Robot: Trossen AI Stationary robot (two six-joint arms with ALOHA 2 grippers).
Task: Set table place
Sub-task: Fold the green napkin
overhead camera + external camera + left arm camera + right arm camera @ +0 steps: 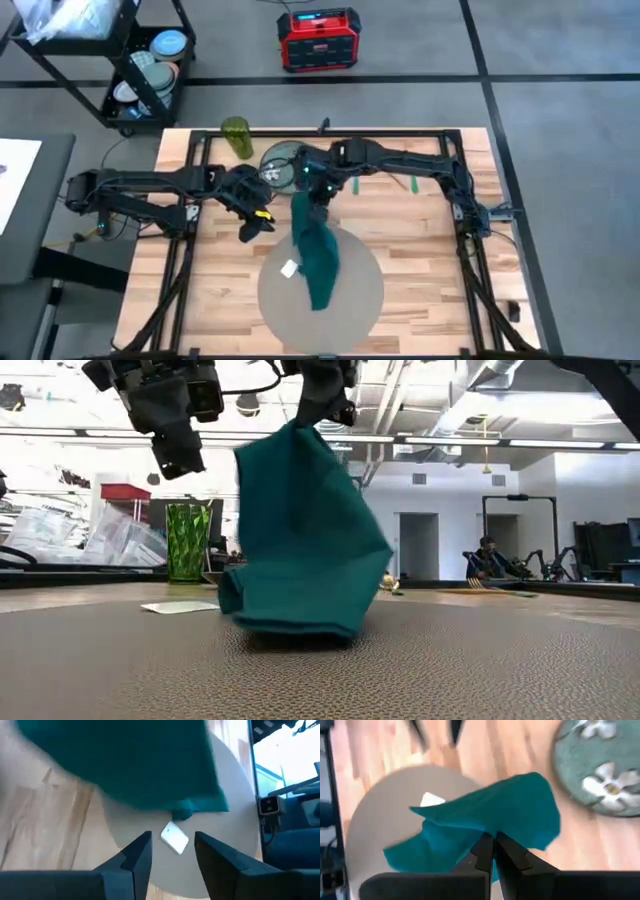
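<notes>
From above, the right pincer [318, 196] pinches the top of a teal napkin [316, 250], whose lower end trails across the round mat [365, 290] on the bench [420, 250]; the left pincer [257, 222] hovers just beside the mat's far-left edge, released; a green plate [278, 162] and a green glass [237, 137] sit beyond the mat.

At bench height, the napkin [305, 540] hangs from the right pincer [322, 405], its bottom bunched on the mat [450, 660]; the glass [189, 541] stands behind.

Left wrist: parted fingers [137, 857] frame a white tag [174, 838] on the mat [230, 827], below the napkin [130, 765].

Right wrist: the pincer [493, 851] is clenched on the napkin [510, 810] over the mat [375, 820]; the plate [600, 770] lies beside.
</notes>
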